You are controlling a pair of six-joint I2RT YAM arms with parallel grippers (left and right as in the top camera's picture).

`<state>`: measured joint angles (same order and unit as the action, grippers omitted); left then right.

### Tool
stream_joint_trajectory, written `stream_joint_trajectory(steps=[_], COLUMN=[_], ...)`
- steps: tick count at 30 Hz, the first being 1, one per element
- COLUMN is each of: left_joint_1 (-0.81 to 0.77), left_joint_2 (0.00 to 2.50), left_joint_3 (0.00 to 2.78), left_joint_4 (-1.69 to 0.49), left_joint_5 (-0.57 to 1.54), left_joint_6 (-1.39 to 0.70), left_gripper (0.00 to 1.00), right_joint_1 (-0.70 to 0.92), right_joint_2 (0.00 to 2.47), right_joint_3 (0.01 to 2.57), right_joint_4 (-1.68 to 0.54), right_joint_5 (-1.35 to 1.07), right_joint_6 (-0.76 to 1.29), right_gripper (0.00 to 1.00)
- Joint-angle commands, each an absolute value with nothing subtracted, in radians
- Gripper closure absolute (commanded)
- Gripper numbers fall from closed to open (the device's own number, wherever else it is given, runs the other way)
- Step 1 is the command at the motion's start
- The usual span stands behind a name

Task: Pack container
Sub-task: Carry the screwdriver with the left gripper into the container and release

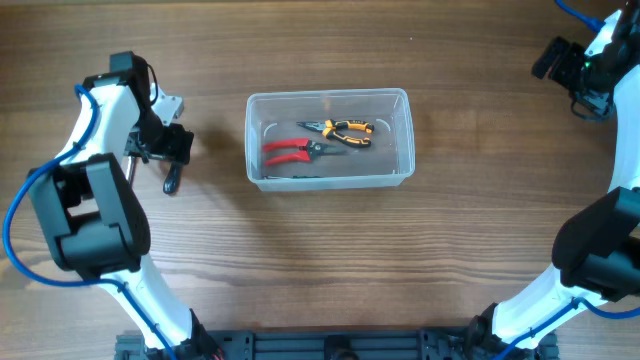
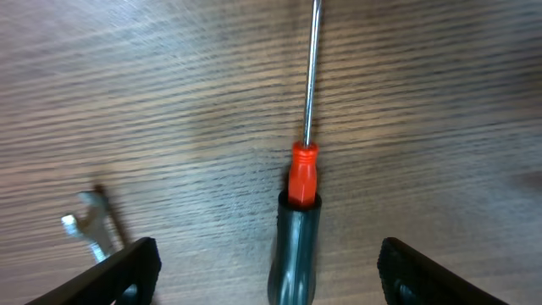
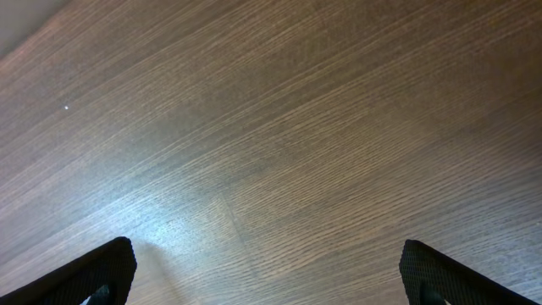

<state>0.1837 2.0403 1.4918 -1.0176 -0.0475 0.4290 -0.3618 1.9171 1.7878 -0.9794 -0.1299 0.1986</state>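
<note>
Screwdriver (image 2: pixel 303 174) next
My left gripper (image 2: pixel 269 269) straddles its handle, spread wide, ready to pinch it for the container (image 1: pixel 408 140).

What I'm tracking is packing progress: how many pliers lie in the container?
2, both in the container: orange-and-black pliers right of centre, red-handled pliers left. Others may be hidden.

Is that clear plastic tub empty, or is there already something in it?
Not empty: the tub holds red-handled pliers and orange-and-black pliers, lying on its floor.
</note>
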Motion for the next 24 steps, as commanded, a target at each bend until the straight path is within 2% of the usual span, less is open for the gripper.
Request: stream_joint_trajectory(steps=[1, 6, 9, 11, 12, 13, 17, 18, 19, 20, 24], left_joint_1=[0.185, 0.185, 0.185, 0.186, 0.186, 0.185, 0.185, 0.185, 0.185, 0.185, 0.179], left_joint_2=[2.081, 2.121, 2.149, 2.153, 2.155, 2.155, 2.155, 2.155, 2.154, 2.154, 2.125], left_joint_3=[1.475, 1.429, 1.409, 1.405, 1.405, 1.405, 1.405, 1.405, 1.406, 1.406, 1.415], left_joint_4=[-1.020, -0.963, -0.934, -0.923, -0.924, -0.923, -0.931, -0.934, -0.935, -0.936, -0.961], left_joint_5=[-0.035, -0.035, -0.035, -0.036, -0.036, -0.036, -0.036, -0.036, -0.036, -0.036, -0.036], left_joint_6=[0.418, 0.442, 0.442, 0.446, 0.469, 0.469, 0.469, 0.469, 0.469, 0.468, 0.467], left_gripper=[0.16, 0.16, 0.20, 0.28, 0.40, 0.47, 0.69, 0.76, 0.90, 0.96, 0.96], right_joint_1=[-0.357, -0.357, -0.357, -0.357, -0.358, -0.357, -0.357, -0.357, -0.357, -0.357, -0.357], right_joint_2=[1.929, 1.929, 1.929, 1.929, 1.929, 1.929, 1.929, 1.929, 1.929, 1.929, 1.929], right_joint_3=[1.784, 1.784, 1.784, 1.784, 1.784, 1.784, 1.784, 1.784, 1.784, 1.784, 1.784], right_joint_4=[-0.975, -0.975, -0.975, -0.975, -0.975, -0.975, -0.975, -0.975, -0.975, -0.975, -0.975], right_joint_5=[-0.128, -0.128, -0.128, -0.128, -0.128, -0.128, -0.128, -0.128, -0.128, -0.128, -0.128], right_joint_6=[0.212, 0.212, 0.212, 0.212, 0.213, 0.213, 0.213, 0.212, 0.212, 0.212, 0.212], right_gripper=[0.00, 0.00, 0.00, 0.00, 0.00, 0.00, 0.00, 0.00, 0.00, 0.00, 0.00])
